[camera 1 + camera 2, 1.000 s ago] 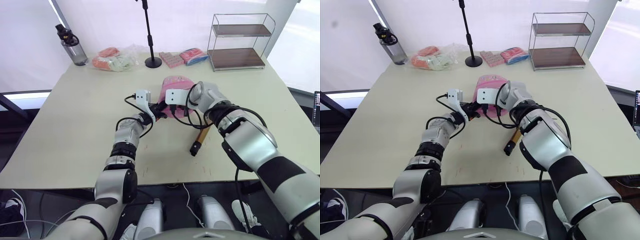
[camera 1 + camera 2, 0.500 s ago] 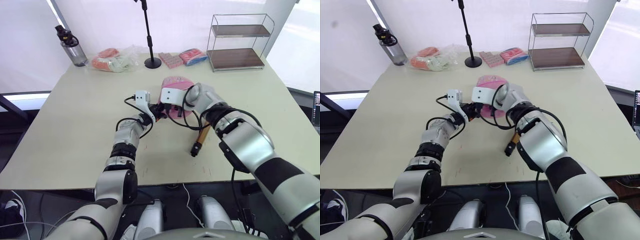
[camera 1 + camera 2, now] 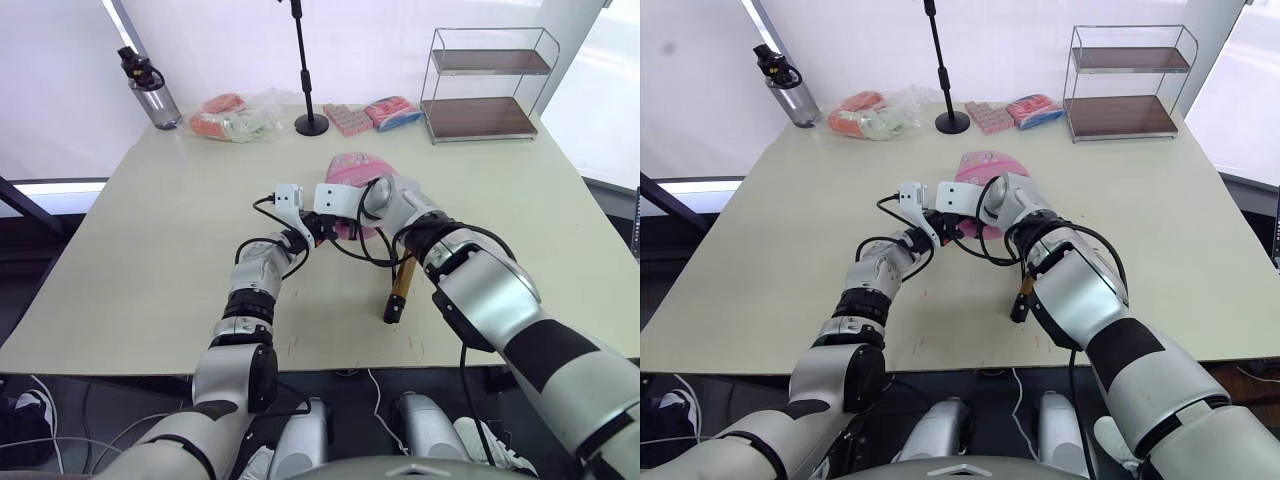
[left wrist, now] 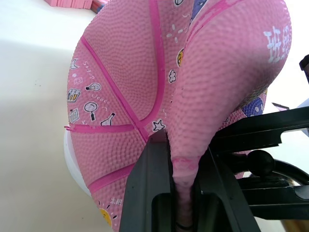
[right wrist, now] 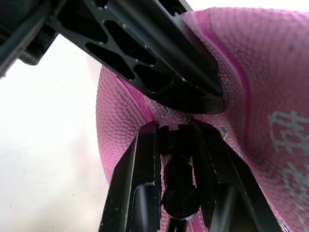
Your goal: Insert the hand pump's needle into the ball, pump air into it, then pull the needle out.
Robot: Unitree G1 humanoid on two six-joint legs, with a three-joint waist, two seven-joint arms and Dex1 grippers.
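Since a second ago, the right gripper (image 5: 176, 145) has swung in toward the left gripper (image 4: 181, 159). Left fingers pinch a fold of the saggy ball (image 3: 352, 175), apparently to steady it mid-bench (image 3: 150, 250). Right fingers clamp the black fitting carrying the needle (image 5: 177, 145), right at the ball's skin, seemingly ready for insertion. Behind the right wrist lies the pump (image 3: 400, 285), hose slack, so aiming stays free.
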